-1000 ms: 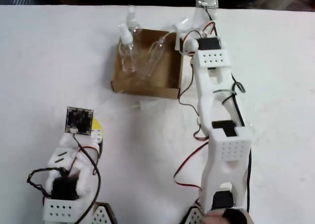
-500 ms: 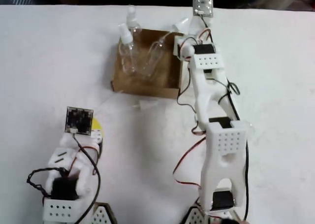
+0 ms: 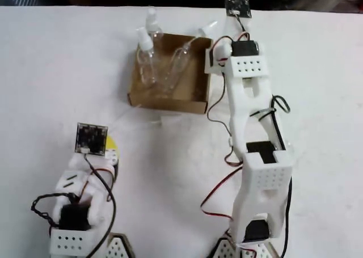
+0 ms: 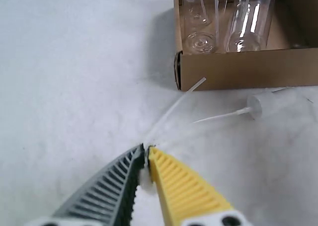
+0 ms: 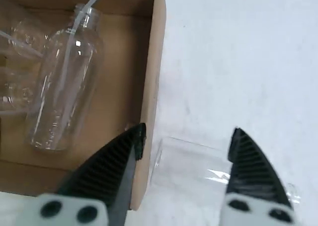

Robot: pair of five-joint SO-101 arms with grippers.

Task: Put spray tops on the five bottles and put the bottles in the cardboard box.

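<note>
Now right pincer (image 5: 188,131) agape over bottle (image 5: 191,169).

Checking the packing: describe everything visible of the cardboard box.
The cardboard box is brown, shallow and open-topped, sitting flat on the white table. Clear bottles lie inside on its floor, spray ends poking past the far wall. A loose spray top lies on the table just outside the near wall. The open right gripper straddles another clear bottle lying beside a side wall.
</note>
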